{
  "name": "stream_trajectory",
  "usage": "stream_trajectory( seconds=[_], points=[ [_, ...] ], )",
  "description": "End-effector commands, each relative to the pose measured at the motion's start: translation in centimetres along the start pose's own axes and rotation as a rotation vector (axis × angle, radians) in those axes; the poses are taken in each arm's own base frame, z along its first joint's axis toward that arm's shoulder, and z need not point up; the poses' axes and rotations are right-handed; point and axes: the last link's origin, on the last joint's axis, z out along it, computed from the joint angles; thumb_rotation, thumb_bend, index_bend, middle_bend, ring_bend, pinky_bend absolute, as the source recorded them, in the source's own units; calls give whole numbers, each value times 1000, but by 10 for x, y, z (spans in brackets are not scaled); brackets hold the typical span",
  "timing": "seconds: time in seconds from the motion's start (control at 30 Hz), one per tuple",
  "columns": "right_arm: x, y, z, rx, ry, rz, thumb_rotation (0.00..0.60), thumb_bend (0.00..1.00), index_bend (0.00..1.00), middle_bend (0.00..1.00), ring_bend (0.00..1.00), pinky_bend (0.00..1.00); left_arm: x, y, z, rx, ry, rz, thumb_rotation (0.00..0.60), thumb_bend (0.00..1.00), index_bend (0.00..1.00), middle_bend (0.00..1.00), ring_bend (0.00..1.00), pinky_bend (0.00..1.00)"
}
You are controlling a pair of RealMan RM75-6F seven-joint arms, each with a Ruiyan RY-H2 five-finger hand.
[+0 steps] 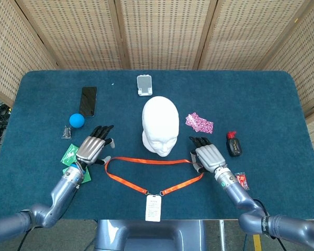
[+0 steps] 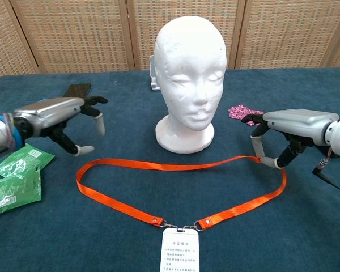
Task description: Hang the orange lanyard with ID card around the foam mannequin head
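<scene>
Hovering over the table, my left hand has its fingers spread and holds nothing; it sits just outside the left bend of the one orange lanyard, above two green packets. My right hand is at the lanyard's right bend with thumb and index finger curved down, fingertips together right at the strap; whether it actually has hold of the strap I cannot tell. The lanyard lies flat as an open loop near the front edge, just in front of the one foam head, which stands upright mid-table. One ID card on the lanyard's clips hangs over the front edge. Toward the left edge I count one blue ball, one black phone and one small clear packet with dark contents. Behind the head stands one small white stand. To the head's right lies one pink patterned packet; nearer the right edge are one black and red object and one small red packet.
</scene>
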Motion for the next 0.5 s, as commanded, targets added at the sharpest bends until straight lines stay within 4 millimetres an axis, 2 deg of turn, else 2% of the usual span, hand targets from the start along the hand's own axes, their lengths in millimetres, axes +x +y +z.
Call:
stream_trajectory(
  seconds=[0.03,0.23,0.5],
  points=[
    [0,-1,0,6,0,-1,600,721,695,22,0,0,-9,12,14,-5,-32,2,600,356,457,0,0,0],
    [1,-3,1,12,0,1,600,722,697,24,0,0,-15,17,18,-7,-48,0,600,356,481,0,0,0],
    [0,-5,3,14,3,-1,600,723,698,25,0,0,-23,19,10,-26,-81,-6,600,356,513,0,0,0]
  ],
)
